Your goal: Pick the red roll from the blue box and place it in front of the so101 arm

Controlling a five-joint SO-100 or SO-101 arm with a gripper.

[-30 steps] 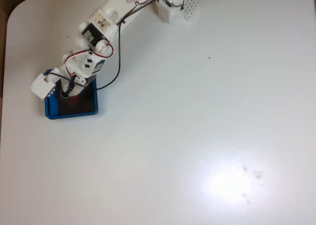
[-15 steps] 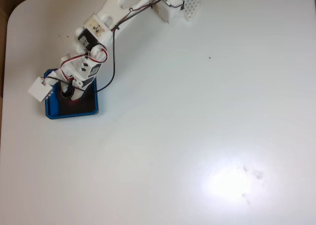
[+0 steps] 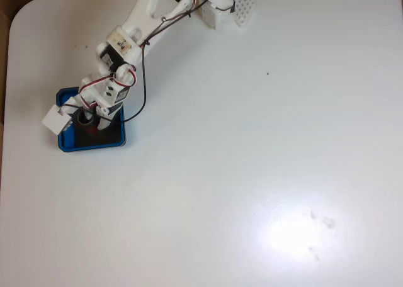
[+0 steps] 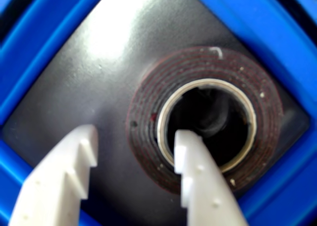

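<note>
The gripper (image 4: 136,146) is spread astride the wall of the red roll (image 4: 148,119) in the blue box (image 4: 49,42), ready to pinch it.

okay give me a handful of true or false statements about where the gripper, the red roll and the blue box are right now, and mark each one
1. The red roll lies flat on the black floor of the blue box. True.
2. The gripper is shut tight on the roll. False: its jaws stand apart, one finger over the roll's hollow core and the other outside the ring.
3. In the fixed view the blue box sits near the table's left edge. True.
4. The roll has already been set down on the bare white table. False: it is inside the box.
5. The so101 arm reaches from the top of the fixed view down over the box. True.
</note>
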